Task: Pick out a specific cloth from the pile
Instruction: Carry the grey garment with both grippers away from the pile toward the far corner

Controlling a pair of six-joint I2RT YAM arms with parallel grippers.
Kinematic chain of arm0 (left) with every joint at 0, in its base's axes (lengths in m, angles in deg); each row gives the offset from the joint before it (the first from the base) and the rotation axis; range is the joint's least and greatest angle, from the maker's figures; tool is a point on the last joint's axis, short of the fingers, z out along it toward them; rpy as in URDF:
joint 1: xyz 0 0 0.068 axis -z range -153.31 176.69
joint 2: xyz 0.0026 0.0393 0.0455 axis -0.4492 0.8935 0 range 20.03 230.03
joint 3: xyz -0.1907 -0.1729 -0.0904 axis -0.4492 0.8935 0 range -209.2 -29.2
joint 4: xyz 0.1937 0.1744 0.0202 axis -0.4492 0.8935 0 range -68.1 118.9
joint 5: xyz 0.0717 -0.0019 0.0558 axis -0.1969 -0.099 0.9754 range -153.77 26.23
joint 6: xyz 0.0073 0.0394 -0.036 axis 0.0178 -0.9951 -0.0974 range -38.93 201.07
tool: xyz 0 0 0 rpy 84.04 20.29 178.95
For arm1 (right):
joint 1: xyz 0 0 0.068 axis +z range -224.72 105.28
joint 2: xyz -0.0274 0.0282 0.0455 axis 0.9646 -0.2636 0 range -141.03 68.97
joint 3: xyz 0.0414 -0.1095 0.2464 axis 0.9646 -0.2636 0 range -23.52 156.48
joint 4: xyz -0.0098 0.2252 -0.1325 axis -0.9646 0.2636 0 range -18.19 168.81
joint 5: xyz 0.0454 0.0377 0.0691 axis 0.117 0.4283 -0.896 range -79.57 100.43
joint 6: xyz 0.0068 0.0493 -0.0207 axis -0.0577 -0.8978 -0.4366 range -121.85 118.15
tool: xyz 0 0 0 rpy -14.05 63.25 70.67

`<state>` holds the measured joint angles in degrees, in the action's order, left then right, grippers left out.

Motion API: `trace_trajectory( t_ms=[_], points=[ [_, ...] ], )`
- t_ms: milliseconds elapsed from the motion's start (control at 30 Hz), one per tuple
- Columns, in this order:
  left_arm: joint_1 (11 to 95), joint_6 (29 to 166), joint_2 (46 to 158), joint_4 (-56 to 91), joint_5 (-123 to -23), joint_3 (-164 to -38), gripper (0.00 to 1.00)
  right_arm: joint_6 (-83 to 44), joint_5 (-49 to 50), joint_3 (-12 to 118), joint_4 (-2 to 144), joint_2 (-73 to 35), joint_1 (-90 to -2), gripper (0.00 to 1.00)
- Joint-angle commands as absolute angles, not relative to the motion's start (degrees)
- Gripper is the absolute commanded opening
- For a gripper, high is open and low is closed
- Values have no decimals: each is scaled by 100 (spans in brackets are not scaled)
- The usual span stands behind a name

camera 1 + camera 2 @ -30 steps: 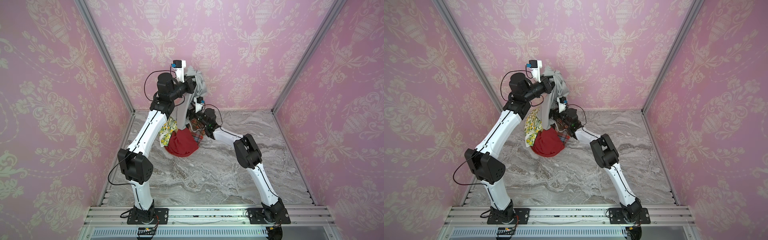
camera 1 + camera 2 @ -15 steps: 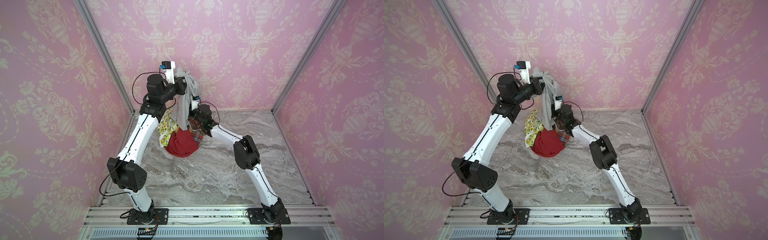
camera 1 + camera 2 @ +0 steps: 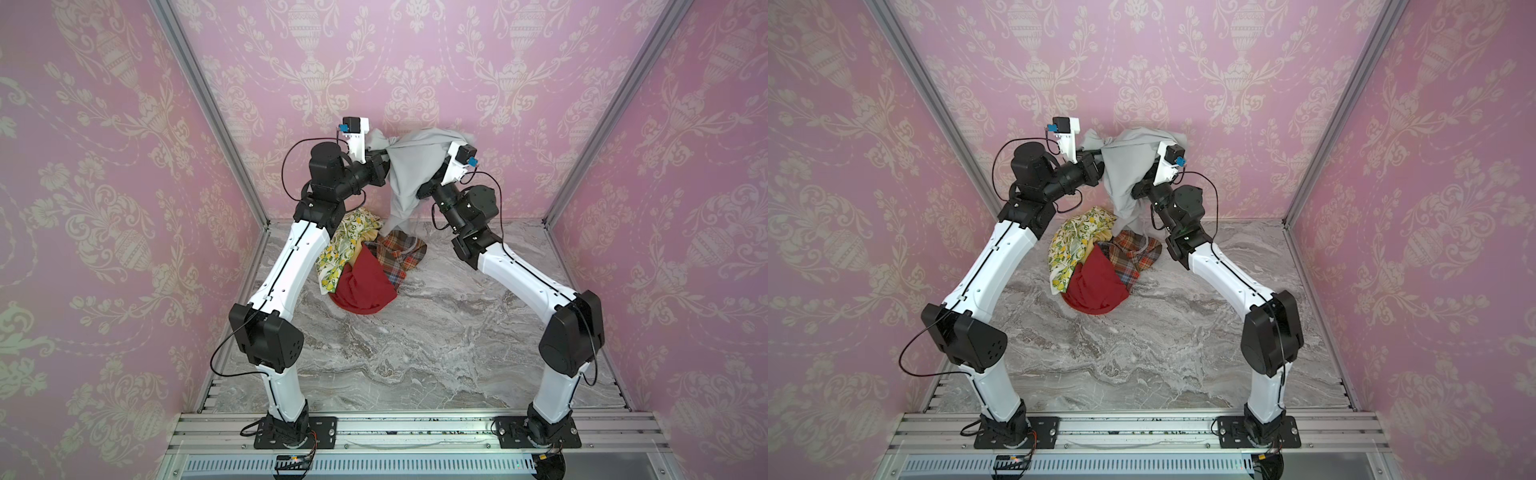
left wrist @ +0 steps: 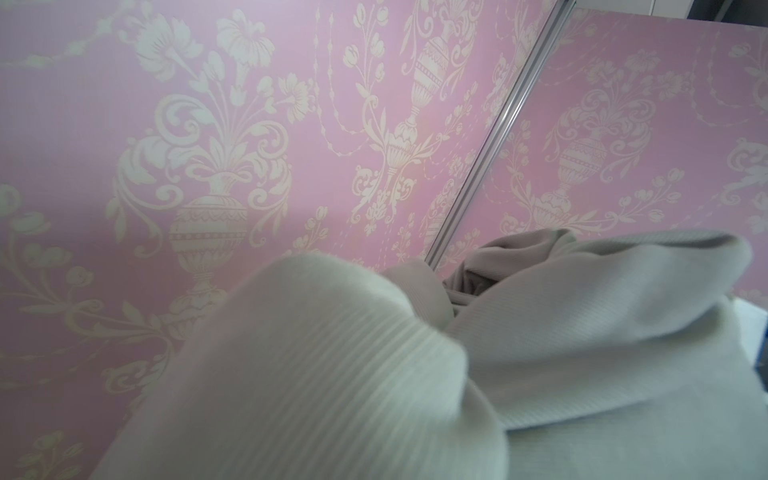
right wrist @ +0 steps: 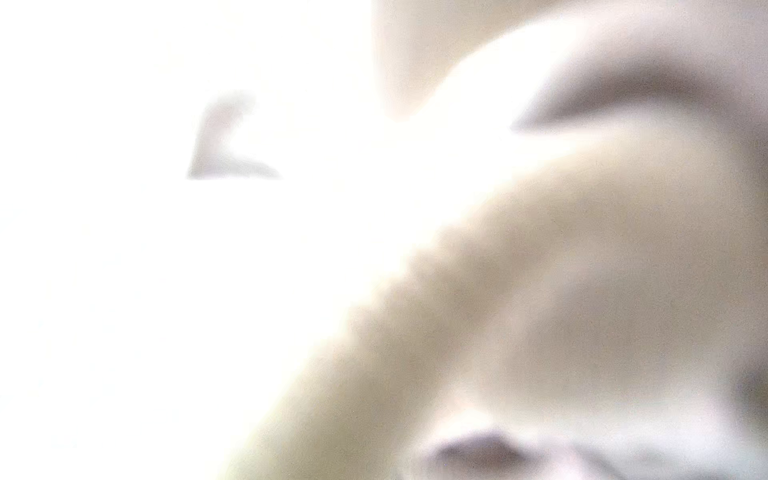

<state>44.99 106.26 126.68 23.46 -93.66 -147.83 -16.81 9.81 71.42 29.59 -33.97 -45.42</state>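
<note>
1. Rail (image 3: 415,430), nearest: both arm bases bolted on.
2. Tabletop (image 3: 415,353), marble-patterned: near half bare.
3. Pile (image 3: 365,266), left of centre, toward the far side. The red cloth (image 3: 361,291) lies nearest, with the lemon-print cloth (image 3: 338,249) on its left and the plaid cloth (image 3: 401,253) on its right. A sliver of mustard-yellow cloth (image 3: 358,252) shows between them.
4. Grey cloth (image 3: 409,166), the wanted item: raised above and behind the pile, close to the far wall (image 3: 415,62), stretched between both hands. Its tail hangs down to the plaid's far edge (touching or just clear, cannot tell).
5. Left hand (image 3: 384,156): clamped on a bunched corner at the cloth's left end.
6. Right hand (image 3: 434,183): fingertips buried under fabric (its wrist view shows only blurred cloth). It is closed, and judged to be gripping the cloth's right side.
7. Status: choosing and lifting judged done. Left to do: carry the tail clear of the pile and lay the grey cloth on bare tabletop, apart from the rest.
</note>
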Motion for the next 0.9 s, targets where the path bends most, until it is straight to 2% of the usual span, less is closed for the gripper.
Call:
trace_trajectory(
  t_ms=[0,267,533,733,867],
  points=[
    [4900,10321,13043,2678,-9598,-15240,0,-1193,1412,6640,2569,-2624,-4592,0],
    [5903,10207,13870,2891,-9568,-15950,0,-471,2577,5299,3918,-542,-4694,0],
    [6774,10143,14846,3166,-9567,-16521,0,-653,3640,3811,6062,1320,-5105,0],
    [7129,10401,15749,2967,-9632,-16926,0,-1093,3954,3058,7364,2072,-5700,0],
    [7266,10678,16504,2967,-9757,-17634,0,-1433,3683,2826,7753,2018,-6256,0]
  ],
)
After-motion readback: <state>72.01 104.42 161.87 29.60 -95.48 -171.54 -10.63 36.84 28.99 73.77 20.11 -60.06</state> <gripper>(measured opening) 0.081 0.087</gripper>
